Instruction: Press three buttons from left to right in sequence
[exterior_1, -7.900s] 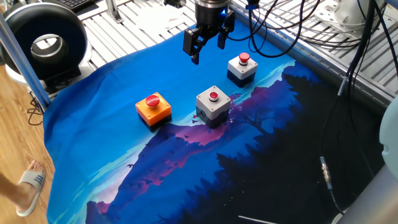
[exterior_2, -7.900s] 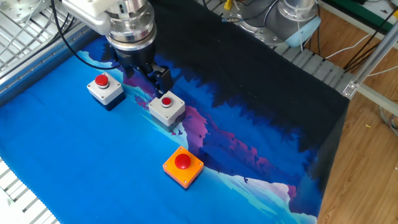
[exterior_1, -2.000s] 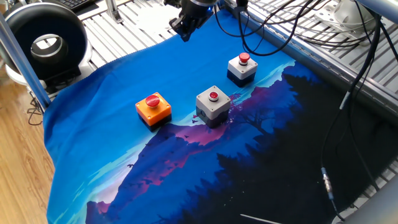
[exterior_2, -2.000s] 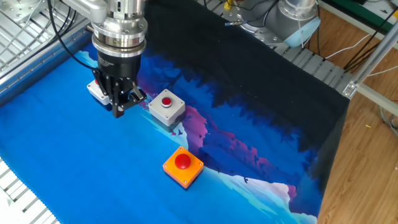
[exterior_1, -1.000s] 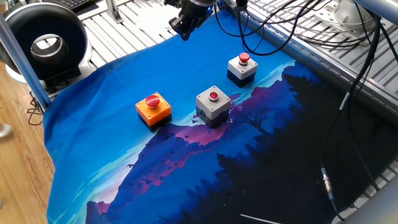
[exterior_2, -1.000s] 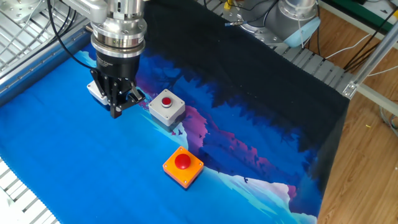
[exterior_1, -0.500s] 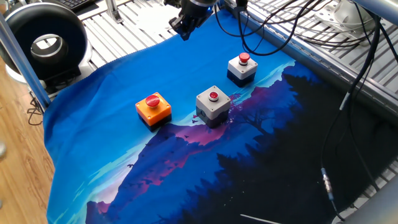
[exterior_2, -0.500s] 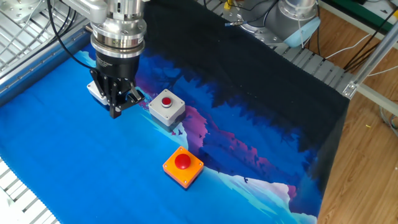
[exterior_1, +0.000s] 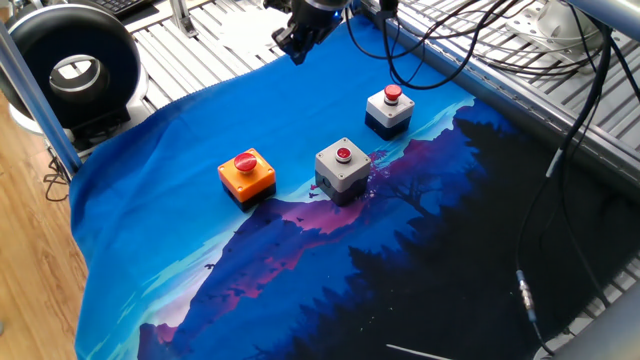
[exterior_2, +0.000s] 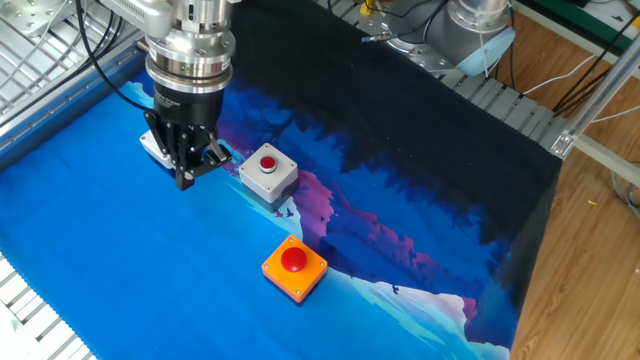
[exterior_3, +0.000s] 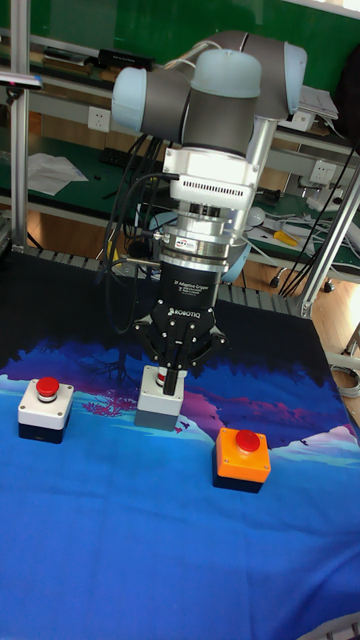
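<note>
Three buttons stand in a row on the blue cloth, each a box with a round red cap. In one fixed view the orange box (exterior_1: 246, 172) is on the left, the grey box (exterior_1: 342, 165) in the middle and the white box with a dark base (exterior_1: 389, 108) on the right. My gripper (exterior_3: 172, 385) hangs above the cloth with its fingers shut on nothing, touching no button. From the tall fixed view it covers part of the grey box (exterior_3: 158, 404). In the other fixed view the gripper (exterior_2: 185, 178) hides most of the white box (exterior_2: 150, 146).
A blue and dark printed cloth (exterior_1: 300, 280) covers the table. A black round fan (exterior_1: 70, 70) stands off the cloth's left corner. Black cables (exterior_1: 560, 120) hang along the right side. Metal slats (exterior_1: 220, 40) border the cloth's far edge.
Nothing has moved over the last two seconds. Compared with about eight seconds ago, the gripper has shut its fingers and moved away from the spot between the grey and white boxes.
</note>
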